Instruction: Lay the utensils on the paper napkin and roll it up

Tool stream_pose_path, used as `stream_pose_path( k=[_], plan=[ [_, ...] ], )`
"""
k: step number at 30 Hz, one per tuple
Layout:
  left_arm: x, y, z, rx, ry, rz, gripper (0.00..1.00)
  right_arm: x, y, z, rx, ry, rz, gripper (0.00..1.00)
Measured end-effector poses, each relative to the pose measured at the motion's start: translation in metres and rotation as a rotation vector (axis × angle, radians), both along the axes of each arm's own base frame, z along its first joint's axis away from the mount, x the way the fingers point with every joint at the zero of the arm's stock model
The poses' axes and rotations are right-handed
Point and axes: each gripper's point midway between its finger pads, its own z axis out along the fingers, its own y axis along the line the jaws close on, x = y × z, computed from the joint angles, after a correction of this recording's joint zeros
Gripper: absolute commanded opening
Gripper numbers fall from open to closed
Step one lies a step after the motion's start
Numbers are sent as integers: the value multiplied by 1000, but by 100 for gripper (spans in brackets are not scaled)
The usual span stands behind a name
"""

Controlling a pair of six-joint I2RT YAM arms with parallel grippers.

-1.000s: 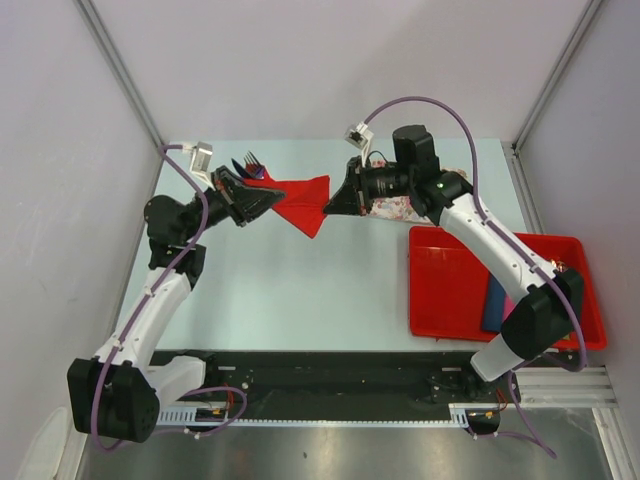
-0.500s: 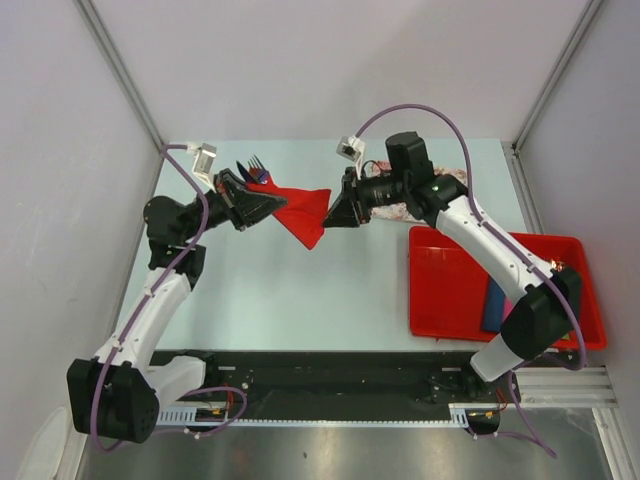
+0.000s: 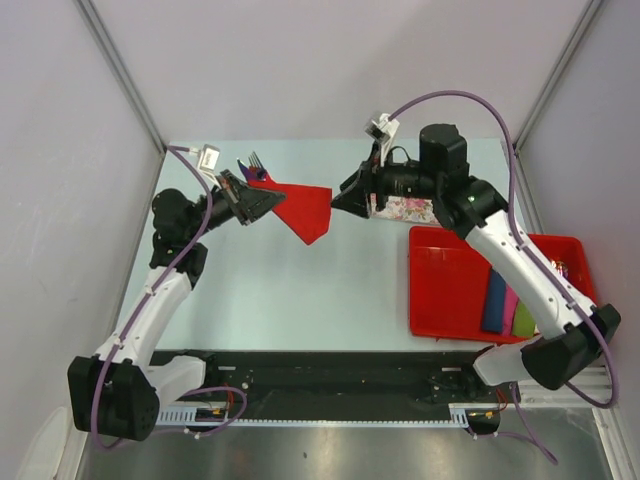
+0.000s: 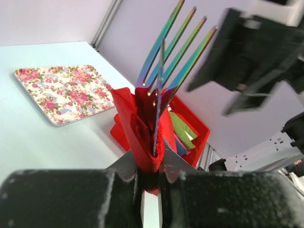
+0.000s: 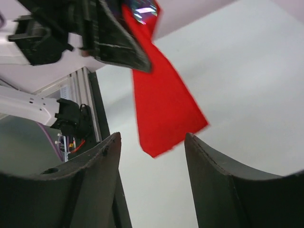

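Note:
My left gripper (image 3: 262,201) is shut on the red paper napkin (image 3: 306,209), which is wrapped around the utensils and held up off the table. Iridescent fork tines (image 4: 175,52) stick out past the napkin (image 4: 142,137) above the left gripper (image 4: 151,166); a slim second piece lies beside them. The napkin's loose end (image 5: 164,114) hangs free toward the right. My right gripper (image 3: 347,200) is open just right of that end and touches nothing. In the right wrist view its fingertips (image 5: 114,140) stand wide apart on either side of the napkin's tip.
A floral mat (image 3: 410,210) lies behind the right gripper. The red tray (image 3: 440,290) at the right holds blue, pink and green rolls (image 3: 505,300). Walls close in on the table at the left, back and right.
The right gripper has opened, let go of the napkin's end and drawn back to the right. The left gripper keeps its hold and has barely moved.

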Motion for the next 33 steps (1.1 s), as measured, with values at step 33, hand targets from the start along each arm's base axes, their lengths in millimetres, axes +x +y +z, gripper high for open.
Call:
stream_pose_path(
  k=[33],
  plan=[
    [-39,-15,44,-88,-134,-166,0,-47,79,-13,45,-139,249,53]
  ],
)
